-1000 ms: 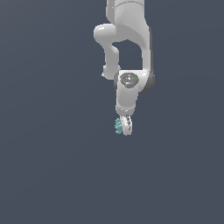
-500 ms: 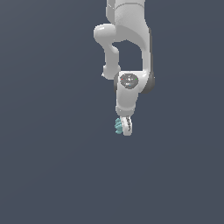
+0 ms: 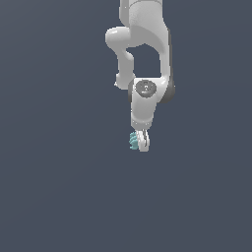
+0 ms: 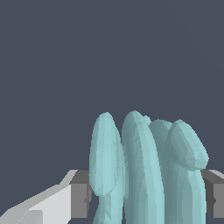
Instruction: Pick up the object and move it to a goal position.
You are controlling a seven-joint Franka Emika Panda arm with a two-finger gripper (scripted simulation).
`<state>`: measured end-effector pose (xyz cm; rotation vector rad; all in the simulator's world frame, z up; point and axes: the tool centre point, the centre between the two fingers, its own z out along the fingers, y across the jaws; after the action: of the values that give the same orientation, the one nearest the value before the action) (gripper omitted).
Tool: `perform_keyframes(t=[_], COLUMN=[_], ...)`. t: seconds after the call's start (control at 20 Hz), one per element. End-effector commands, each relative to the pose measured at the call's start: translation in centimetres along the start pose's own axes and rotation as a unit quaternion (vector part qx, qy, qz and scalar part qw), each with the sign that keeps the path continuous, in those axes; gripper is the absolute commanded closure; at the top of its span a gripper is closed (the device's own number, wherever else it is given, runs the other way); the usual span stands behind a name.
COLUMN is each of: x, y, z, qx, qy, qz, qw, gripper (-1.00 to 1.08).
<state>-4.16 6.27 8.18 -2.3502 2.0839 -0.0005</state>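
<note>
The object (image 3: 133, 141) is a small teal lump with ridged lobes. It sits at the tip of the white arm in the exterior view, poking out toward that view's left. My gripper (image 3: 140, 143) is shut on it. In the wrist view the object (image 4: 144, 170) fills the space between the two grey finger pads (image 4: 80, 199), which press against its sides. Its lower part is cut off by the frame edge.
A plain dark grey-blue surface (image 3: 59, 187) lies all around. The white arm (image 3: 145, 59) reaches down from the top of the exterior view. No other object is in view.
</note>
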Motion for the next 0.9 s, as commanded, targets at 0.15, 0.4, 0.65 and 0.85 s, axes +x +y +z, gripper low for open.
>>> perform_keyframes(t=[0.15,0.4,0.65,0.85], x=[-0.1,-0.2,-0.3,-0.5], y=[-0.4,-1.0,-1.7,-2.4], z=[-2.7,-6.7,-11.8,-16.1], qx=[0.001,0.000,0.000,0.000], qy=[0.000,0.000,0.001,0.001], qz=[0.000,0.001,0.001,0.001], qw=[1.0000,1.0000,1.0000,1.0000], gripper=[1.08,1.08,1.08,1.08])
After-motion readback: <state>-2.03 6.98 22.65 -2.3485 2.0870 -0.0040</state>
